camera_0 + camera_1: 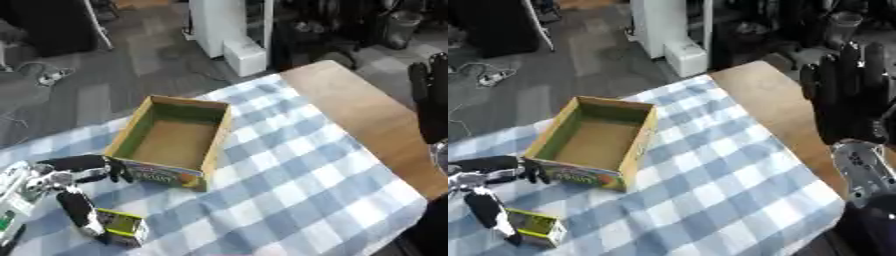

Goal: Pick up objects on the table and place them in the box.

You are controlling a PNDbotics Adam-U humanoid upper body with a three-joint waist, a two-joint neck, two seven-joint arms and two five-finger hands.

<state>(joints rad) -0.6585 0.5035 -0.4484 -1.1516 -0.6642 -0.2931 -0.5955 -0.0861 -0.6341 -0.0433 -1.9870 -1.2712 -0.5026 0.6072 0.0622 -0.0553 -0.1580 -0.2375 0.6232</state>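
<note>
An open cardboard box (218, 139) with green inner walls stands empty on the checked cloth, left of centre. Near the lower left corner a small yellow-green and black carton (122, 227) lies on the cloth. My left hand (66, 177) hovers beside it, open: upper fingers (83, 162) reach toward the box's front wall, and the thumb (79, 210) touches the carton's left side. My right hand (846, 95) is raised at the right edge, open, fingers pointing up, holding nothing.
The blue-and-white checked cloth (297, 190) covers most of the table; a bare wooden strip (359, 110) runs along its right side. Beyond the far edge are a white cabinet (227, 30), grey floor and cables.
</note>
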